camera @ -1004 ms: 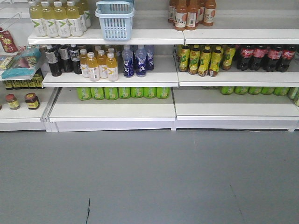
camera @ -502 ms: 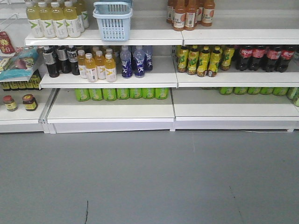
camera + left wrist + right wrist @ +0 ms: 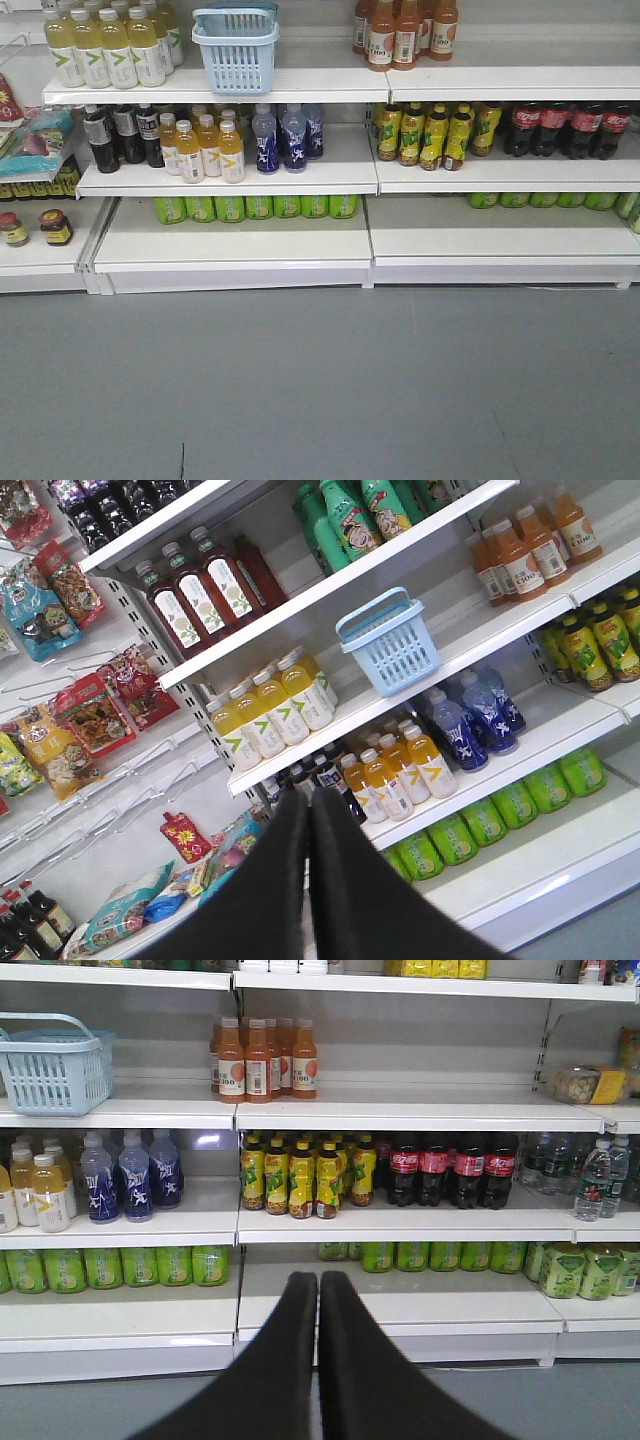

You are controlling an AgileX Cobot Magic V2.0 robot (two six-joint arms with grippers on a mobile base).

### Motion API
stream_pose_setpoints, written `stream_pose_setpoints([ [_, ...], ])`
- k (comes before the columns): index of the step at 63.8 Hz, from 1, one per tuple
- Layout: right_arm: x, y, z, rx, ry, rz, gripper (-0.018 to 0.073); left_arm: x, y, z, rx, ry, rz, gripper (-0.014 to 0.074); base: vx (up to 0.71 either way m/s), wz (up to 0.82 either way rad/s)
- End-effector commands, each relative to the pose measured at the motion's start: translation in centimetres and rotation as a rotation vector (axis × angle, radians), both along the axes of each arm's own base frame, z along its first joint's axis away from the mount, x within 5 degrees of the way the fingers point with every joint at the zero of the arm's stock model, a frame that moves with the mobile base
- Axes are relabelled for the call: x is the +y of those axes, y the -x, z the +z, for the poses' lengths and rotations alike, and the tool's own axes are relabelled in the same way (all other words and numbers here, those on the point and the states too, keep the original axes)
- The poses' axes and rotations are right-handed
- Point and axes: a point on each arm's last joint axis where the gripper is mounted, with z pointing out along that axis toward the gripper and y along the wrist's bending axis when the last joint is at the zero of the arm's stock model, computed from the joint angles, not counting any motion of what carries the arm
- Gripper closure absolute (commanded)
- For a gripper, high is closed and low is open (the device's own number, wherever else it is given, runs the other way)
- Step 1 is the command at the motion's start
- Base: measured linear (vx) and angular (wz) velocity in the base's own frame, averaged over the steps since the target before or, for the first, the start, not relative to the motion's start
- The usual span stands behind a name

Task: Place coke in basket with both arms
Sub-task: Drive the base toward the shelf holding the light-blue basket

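Left tool point(image 3: 307, 800): both fingers pressed together, gripping nothing. Right tool point(image 3: 318, 1282): fingers likewise together, holding nothing.

The basket point(image 3: 388, 640) stands upright on a white shelf point(image 3: 480, 640), above and to the right of the left tool and well apart from it (in the right wrist view it sits far up and to the left of the right tool). Blue bottles point(image 3: 475, 715) stand one shelf below the basket. Dark cola bottles with red labels point(image 3: 445, 1168) stand above and slightly right of the right tool, just beside yellow-labelled bottles point(image 3: 300, 1175).
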Motion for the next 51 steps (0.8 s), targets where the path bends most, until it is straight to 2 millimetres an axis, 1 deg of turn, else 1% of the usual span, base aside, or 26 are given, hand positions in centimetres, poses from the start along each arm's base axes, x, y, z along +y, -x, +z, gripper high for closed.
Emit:
stream_pose_setpoints([
  [1, 0.15, 0.07, 0.45, -0.076, 0.029, 0.014, 0.0564, -0.25, 0.25, 0.72, -0.083, 0.006, -0.028, 0.0602, 0.06, 0.04],
  [51, 0.15, 0.07, 0.45, -0.076, 0.029, 0.014, 0.0564, -0.25, 0.25, 0.72, -0.083, 0.006, -0.028, 0.0602, 0.07, 0.04],
])
